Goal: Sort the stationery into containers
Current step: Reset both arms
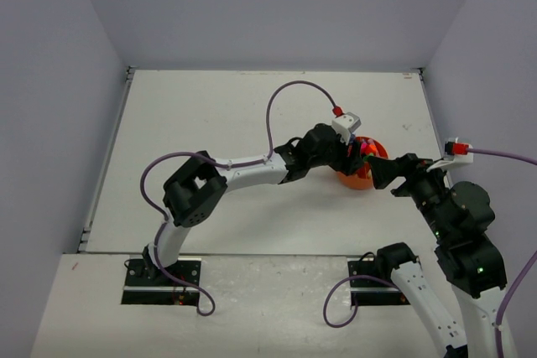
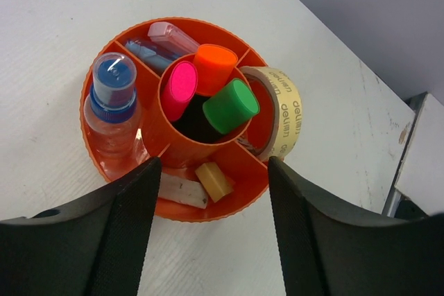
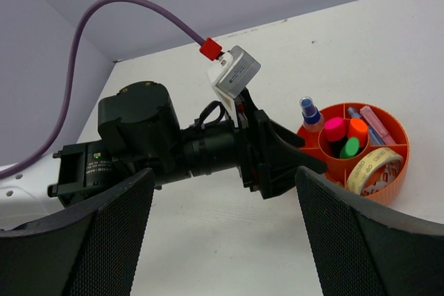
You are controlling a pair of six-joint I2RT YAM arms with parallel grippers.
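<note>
The orange pot [image 2: 211,213] stands on the white table, right of centre in the top view [image 1: 357,180]. Its middle cup holds three black highlighters with pink [image 2: 180,82], orange [image 2: 214,60] and green [image 2: 232,104] ends. A tan block [image 2: 214,180] and a white eraser [image 2: 182,190] lie in the near compartment. Pastel pink [image 2: 173,36] and blue [image 2: 146,52] pieces lie in the far one. My left gripper [image 2: 211,171] is open and empty, hovering over the pot's near rim [image 1: 359,159]. My right gripper [image 3: 225,175] is open and empty, high above the table.
A small clear bottle with a blue cap [image 2: 112,102] stands in the pot's left compartment, and a roll of cream tape [image 2: 286,112] stands in the right one. In the right wrist view the left arm's wrist [image 3: 208,147] lies just ahead, with the pot [image 3: 392,192] to its right. Grey walls enclose the table.
</note>
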